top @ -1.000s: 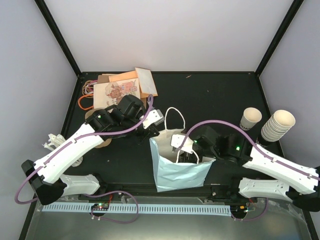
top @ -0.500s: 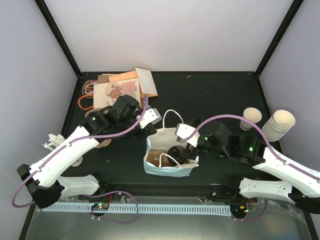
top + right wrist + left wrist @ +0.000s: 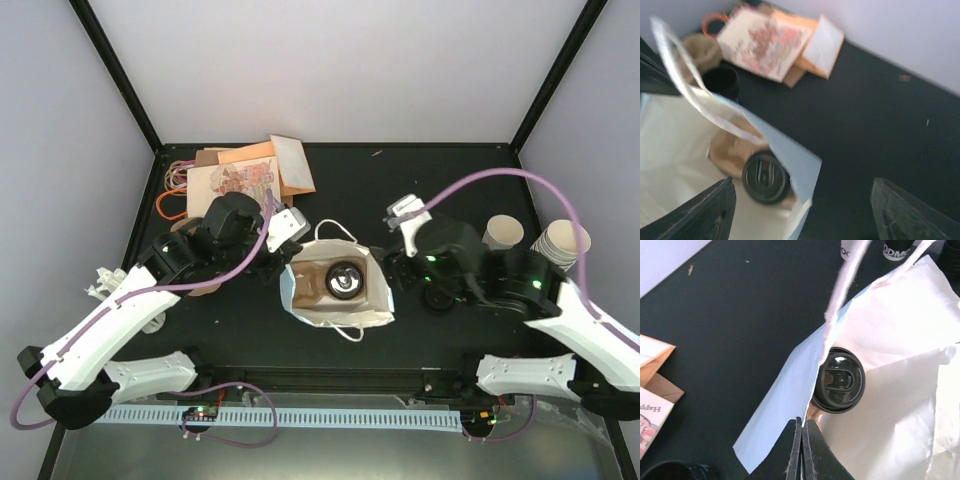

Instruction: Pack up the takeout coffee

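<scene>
1. Tabletop matte black, closed in by pale walls at the back and on both sides, with black posts slanting up from the back corners.
2. White paper bag standing open mid-table, between the two arms, mouth facing up.
3. Takeout coffee inside that bag, upright, black lid on top, against a brown carrier at the bag's bottom.
4. Left gripper pressed together, pinching the bag's left rim.
5. Right gripper spread wide, up over the bag's right edge, nothing between the fingers.
6. Flat paper bags heaped in the back left corner.
7. Single cream cup and stack of cups side by side near the right wall, well apart from the bag.
</scene>
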